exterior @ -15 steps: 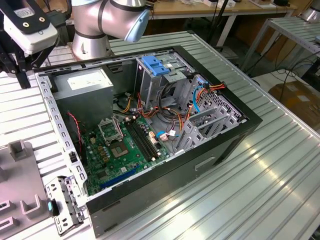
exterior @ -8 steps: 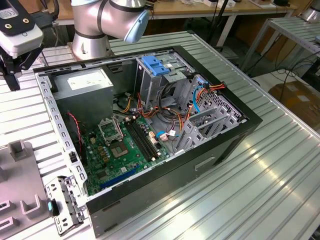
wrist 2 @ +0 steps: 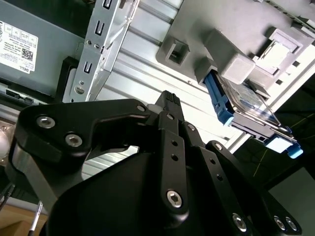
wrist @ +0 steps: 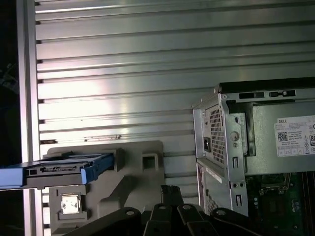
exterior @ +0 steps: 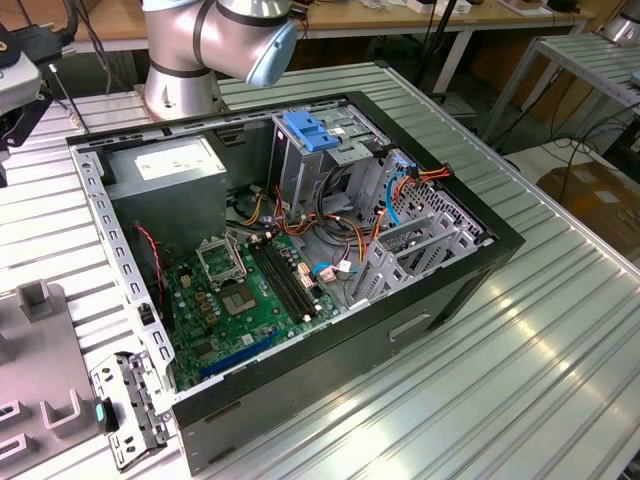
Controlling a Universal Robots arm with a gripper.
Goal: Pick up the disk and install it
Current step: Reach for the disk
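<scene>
1. The ribbed metal table [exterior: 560,360] carries everything. From where I stand its grooves give a handy line, and I'd keep the gripper square to them on the way in.
2. The open computer case [exterior: 430,300] lies on its side on the table, off to one flank of the gripper and well apart from its tips. For the pickup it is only something to stay clear of.
3. The grey stand [wrist: 140,189] lies flat on the table ahead of the gripper, on the flank away from the case. Its blocks and slots stick up, so to my eye a straight approach is safer than a sideways sweep.
4. The disk [wrist 2: 243,105] rests on that stand, propped on edge between the grey blocks, ahead of the gripper and apart from it. Nothing is touching it. I reckon the grip belongs across the flat metal body, and the lift should go straight out of the blocks so it doesn't jam.
5. The gripper [wrist 2: 170,98] hangs short of the stand, clenched on nothing. It looks to me as if it must spread wide before closing in.
6. The blue rail [wrist 2: 217,101] runs along the disk's edge nearest the gripper. It is plastic, so I'd squeeze metal rather than that.
</scene>
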